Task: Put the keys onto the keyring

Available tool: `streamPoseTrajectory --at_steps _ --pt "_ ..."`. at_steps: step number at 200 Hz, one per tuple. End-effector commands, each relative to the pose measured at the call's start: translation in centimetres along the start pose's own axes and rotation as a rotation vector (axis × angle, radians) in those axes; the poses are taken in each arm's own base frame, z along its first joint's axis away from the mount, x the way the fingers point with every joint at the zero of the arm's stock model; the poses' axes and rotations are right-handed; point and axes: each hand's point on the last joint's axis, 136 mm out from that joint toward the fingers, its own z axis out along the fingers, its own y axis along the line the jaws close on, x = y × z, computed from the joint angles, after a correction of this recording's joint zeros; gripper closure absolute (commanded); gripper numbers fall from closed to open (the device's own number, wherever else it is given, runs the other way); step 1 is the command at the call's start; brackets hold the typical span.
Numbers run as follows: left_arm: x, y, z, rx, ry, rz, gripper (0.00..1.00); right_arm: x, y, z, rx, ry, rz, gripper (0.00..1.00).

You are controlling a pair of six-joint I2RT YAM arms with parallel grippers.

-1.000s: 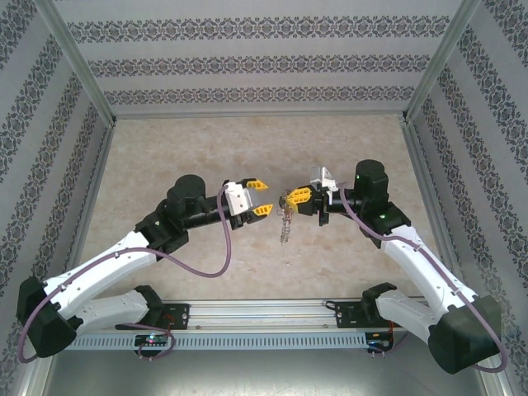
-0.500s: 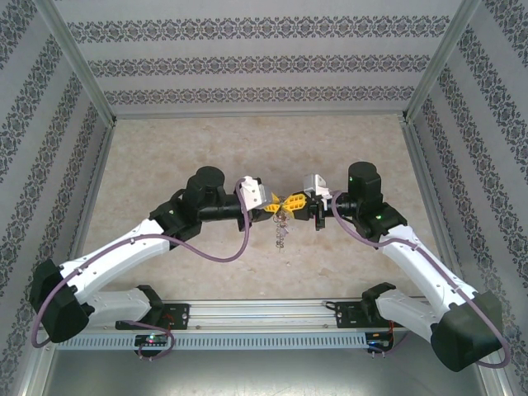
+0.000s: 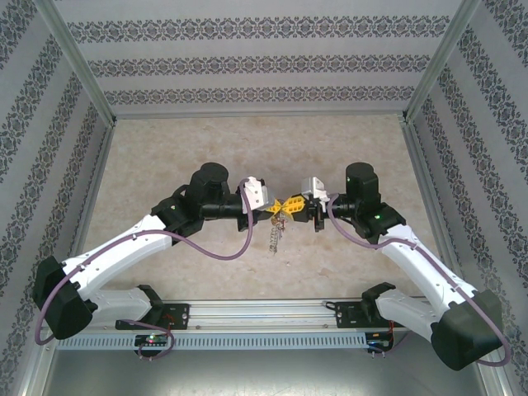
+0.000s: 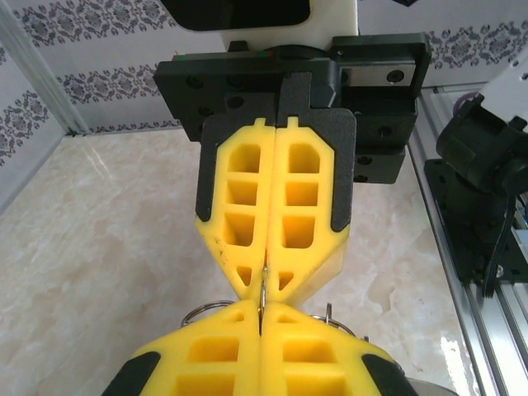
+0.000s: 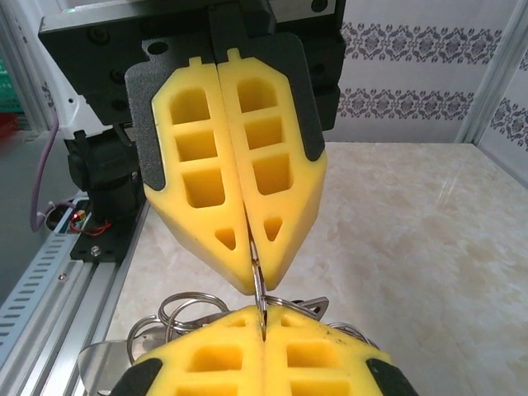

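Above the middle of the table, the keyring hangs in the air as a small silvery cluster, drooping toward 6 o'clock from the spot where the two hands meet tip to tip; the left hand reaches in from 9 o'clock and the right hand from 3 o'clock. Both wrist views show a thin wire running from one yellow seam into the other; each hand has its fingers pressed together and is clamped on that wire. So the ring is lifted off the table and pinched at two neighbouring points, which reads as a hold for steadying or parting the wire; the threading itself appears to be left to do. None of the dark-headed keys can be made out, on the wire or on the table, so whether one is already strung cannot be told. A few round loops peek out at 7 o'clock of the right hand's own fingers and are cut off by them; the overhead view is too small to separate the hanging pieces, and no red tag can be picked out.
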Motion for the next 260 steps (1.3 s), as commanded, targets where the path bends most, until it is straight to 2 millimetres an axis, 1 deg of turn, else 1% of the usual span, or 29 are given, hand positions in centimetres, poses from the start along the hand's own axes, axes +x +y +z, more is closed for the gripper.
streamPoseTrajectory --at_steps 1,23,35,60,107,120,132,149,164,187,209,221,247,260 --pt "-0.6 -0.2 -0.9 0.017 0.013 0.036 1.0 -0.8 0.3 -0.1 -0.001 0.026 -0.104 0.82" --pt "-0.2 -0.1 -1.0 0.025 0.066 0.044 1.0 1.0 0.9 -0.5 -0.009 0.125 -0.114 0.77" --pt "0.1 -0.2 -1.0 0.036 0.093 0.052 1.0 1.5 1.2 -0.7 -0.019 0.165 -0.112 0.74" --pt "0.6 -0.2 -0.9 0.057 0.143 0.067 1.0 1.7 0.9 -0.8 -0.012 0.204 -0.108 0.69" --pt "1.3 0.1 -0.5 0.075 0.204 0.069 1.0 1.4 0.5 0.2 -0.04 0.246 -0.122 0.68" --pt "1.3 0.2 -0.3 0.071 0.206 0.065 1.0 1.4 0.5 0.2 -0.041 0.252 -0.122 0.7" --pt "1.5 0.2 -0.2 0.074 0.204 0.06 1.0 1.4 0.5 0.2 -0.045 0.256 -0.122 0.77" --pt "1.6 0.1 -0.1 0.081 0.205 0.056 1.0 1.5 0.6 0.3 -0.049 0.259 -0.116 0.81" --pt "1.4 0.0 0.0 0.087 0.195 0.055 1.0 1.8 0.6 0.4 -0.05 0.266 -0.106 0.81" --pt "1.1 -0.1 0.1 0.093 0.179 0.058 1.0 2.2 0.4 0.8 -0.053 0.278 -0.094 0.79" --pt "1.1 -0.1 0.3 0.102 0.18 0.055 1.0 2.0 0.3 1.1 -0.06 0.276 -0.093 0.79" --pt "1.1 -0.1 0.4 0.106 0.181 0.051 1.0 1.9 0.3 1.2 -0.064 0.276 -0.092 0.84" --pt "0.9 0.0 0.4 0.102 0.17 0.048 1.0 1.9 -0.1 1.3 -0.053 0.281 -0.083 1.0" --pt "0.8 0.0 0.4 0.098 0.165 0.045 1.0 1.7 -0.1 1.4 -0.056 0.267 -0.074 1.0"
